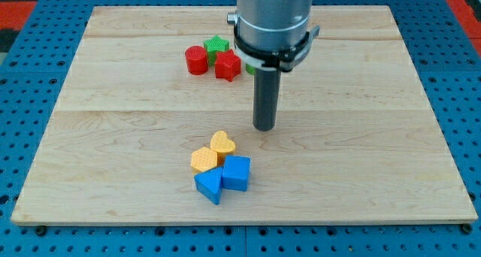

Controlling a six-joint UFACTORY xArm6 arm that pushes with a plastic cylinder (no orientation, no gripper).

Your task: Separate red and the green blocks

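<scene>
A red cylinder (196, 59), a red star block (227, 65) and a green star block (216, 45) sit touching in a cluster near the view's top centre. A second green block (249, 68) shows as a sliver behind the rod, right of the red star. My tip (264, 127) rests on the board below and to the right of this cluster, apart from it.
Lower centre holds a second cluster: a yellow heart (222, 143), a yellow hexagon block (203, 159), a blue cube (236, 172) and a blue triangular block (210, 185). The wooden board (376, 137) lies on a blue pegboard table.
</scene>
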